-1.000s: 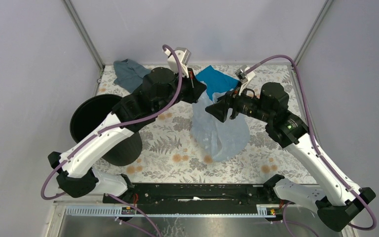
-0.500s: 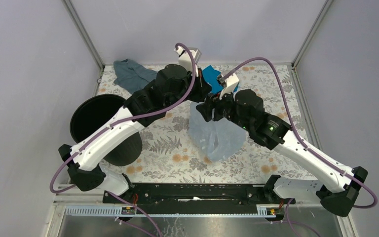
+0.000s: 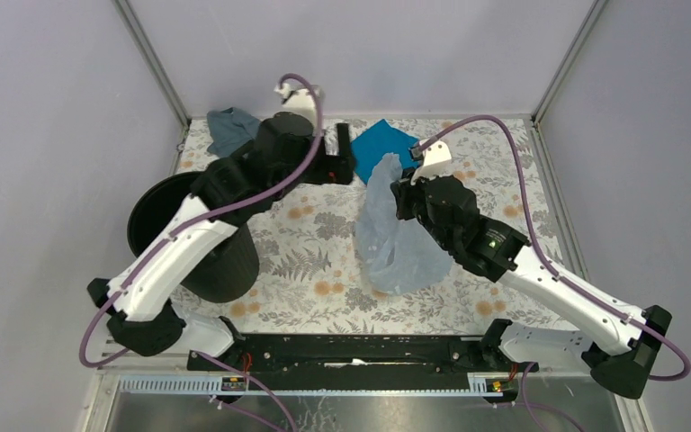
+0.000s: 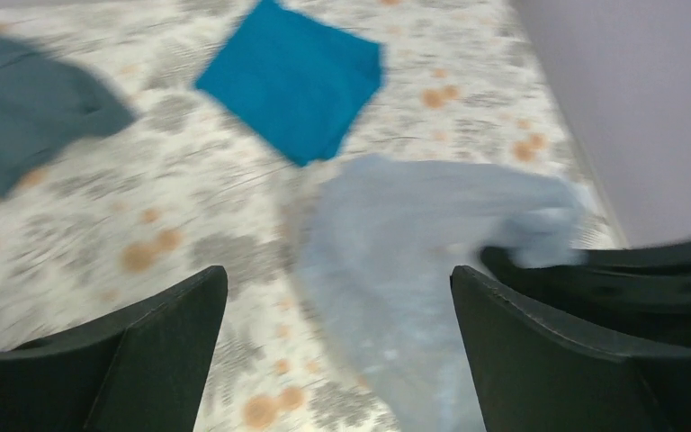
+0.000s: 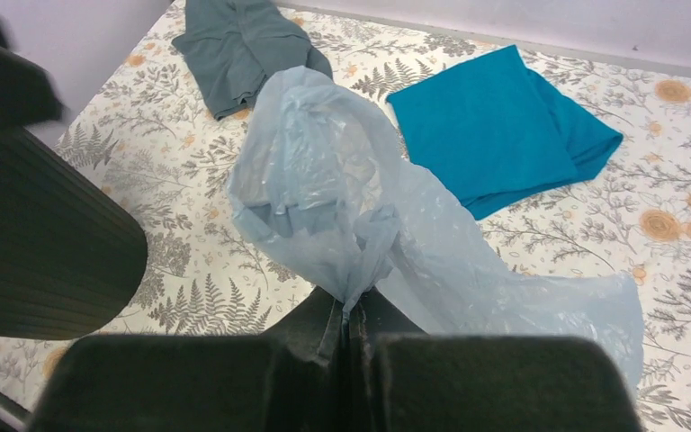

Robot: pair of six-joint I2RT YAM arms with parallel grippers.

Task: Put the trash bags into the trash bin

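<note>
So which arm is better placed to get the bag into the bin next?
Right. The right gripper is shut on a gathered fold of the trash bag, so it could carry it across. The left gripper is open and holds nothing, though the left arm passes over the trash bin.

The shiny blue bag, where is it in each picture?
Top external: the trash bag sits just right of the middle.
Left wrist: trash bag in the lower middle, blurry.
Right wrist: trash bag in the centre, pinched by the right tool.
Shared landmark: the teal cloth lies near it in all three.
</note>
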